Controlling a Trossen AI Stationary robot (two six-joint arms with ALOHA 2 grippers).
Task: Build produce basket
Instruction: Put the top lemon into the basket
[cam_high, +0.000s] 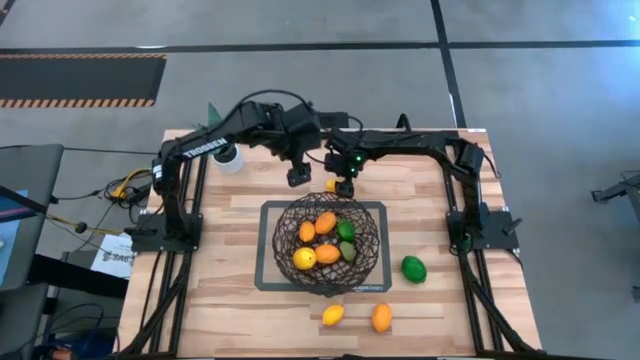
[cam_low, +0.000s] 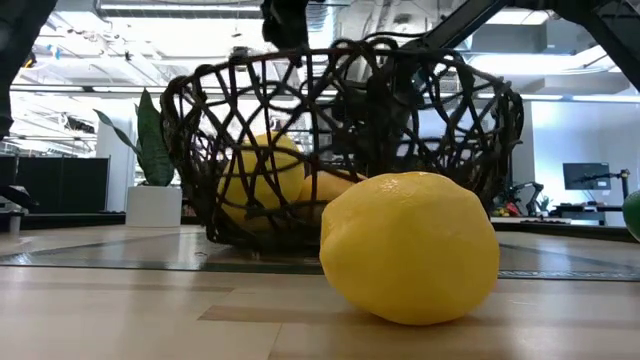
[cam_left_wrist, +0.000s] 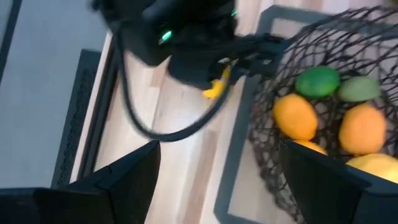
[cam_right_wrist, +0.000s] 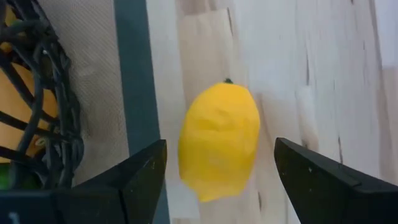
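Observation:
The dark wire basket (cam_high: 326, 243) stands on a grey-framed mat (cam_high: 266, 282) at mid table and holds several orange, yellow and green fruits (cam_left_wrist: 323, 115). A yellow lemon (cam_right_wrist: 219, 140) lies on the wood just beyond the mat's far edge. My right gripper (cam_high: 344, 187) hangs over it, open, with one finger (cam_right_wrist: 140, 177) on either side and a gap to each. My left gripper (cam_high: 297, 178) hovers open and empty beside it, higher up, behind the basket's far left rim (cam_left_wrist: 267, 143).
A green lime (cam_high: 413, 268), a yellow lemon (cam_high: 333, 314) and an orange fruit (cam_high: 381, 317) lie loose on the wood near the front right of the basket. A plant in a white pot (cam_high: 228, 157) stands at the table's far left.

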